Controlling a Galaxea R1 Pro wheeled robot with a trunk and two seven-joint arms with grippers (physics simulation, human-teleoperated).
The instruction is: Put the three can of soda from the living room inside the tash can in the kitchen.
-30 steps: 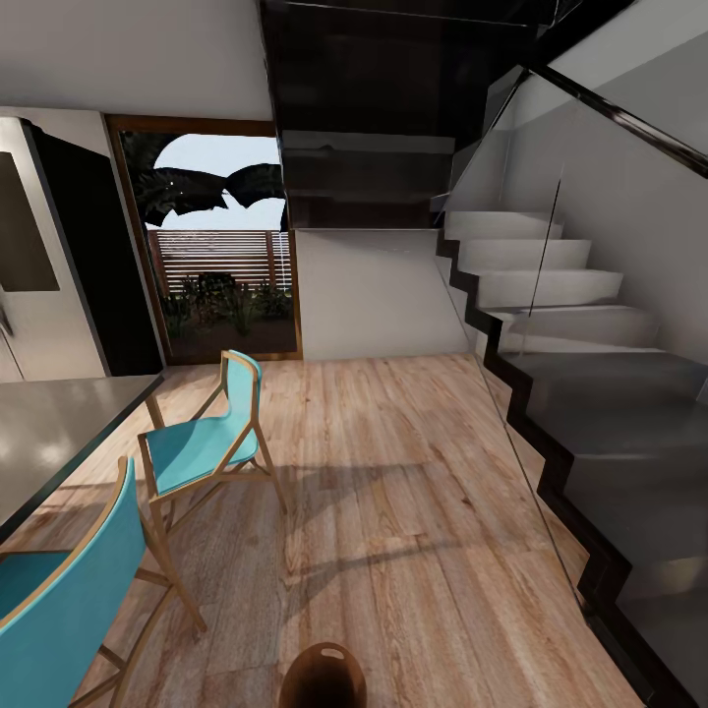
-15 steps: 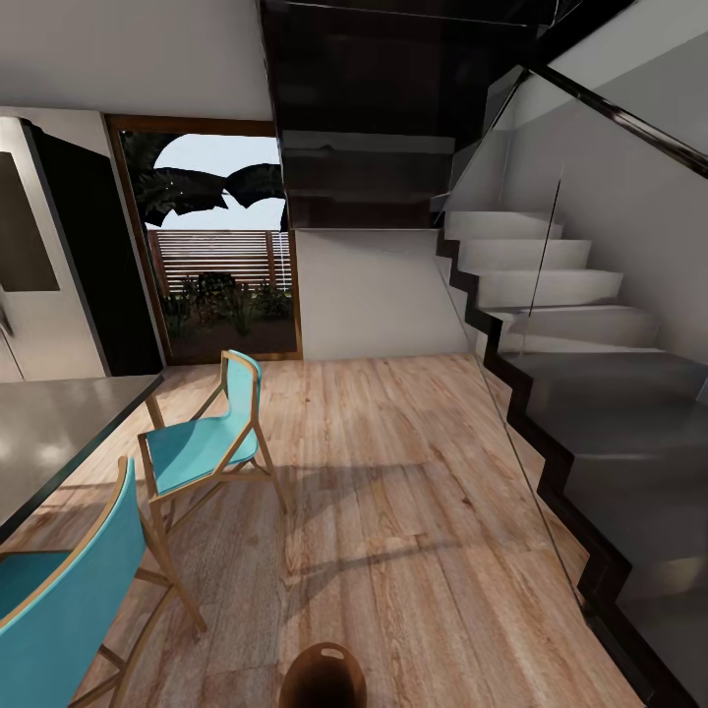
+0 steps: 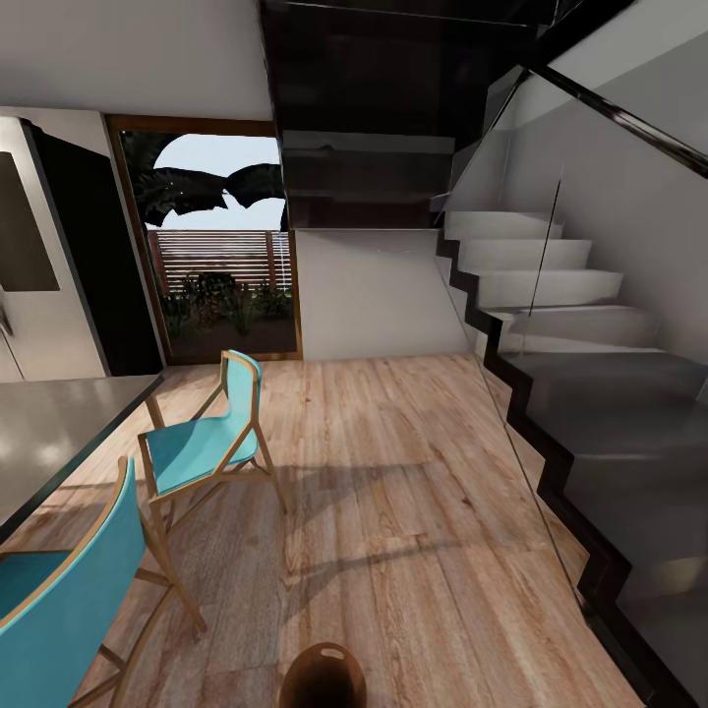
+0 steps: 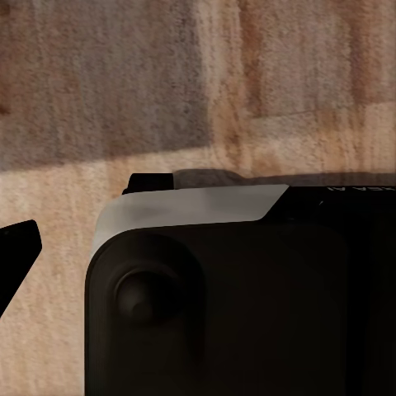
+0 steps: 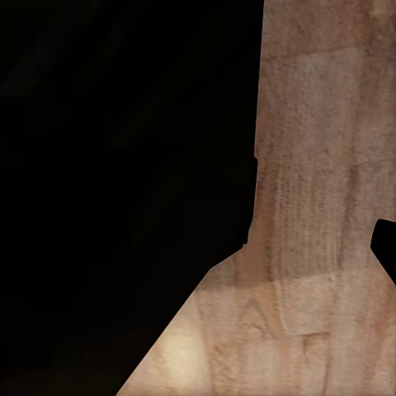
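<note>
In the head view the tash can stands on the light wood floor at the near edge of the picture, its coppery rim and slot handle cut-out facing the camera. The pictures do not let me place the bin against either gripper.

The left wrist view looks down past a dark, rounded part of the robot's body with a pale grey band along its top, onto the wood planks; a black finger tip pokes in at one edge. Whether the left gripper is parted or closed cannot be told. The right wrist view gives a large black mass over the floor and a small dark tip at the far edge; its state cannot be told either.

Beyond the bin stand two turquoise chairs beside a grey table, a steel fridge, glass doors and a staircase.
</note>
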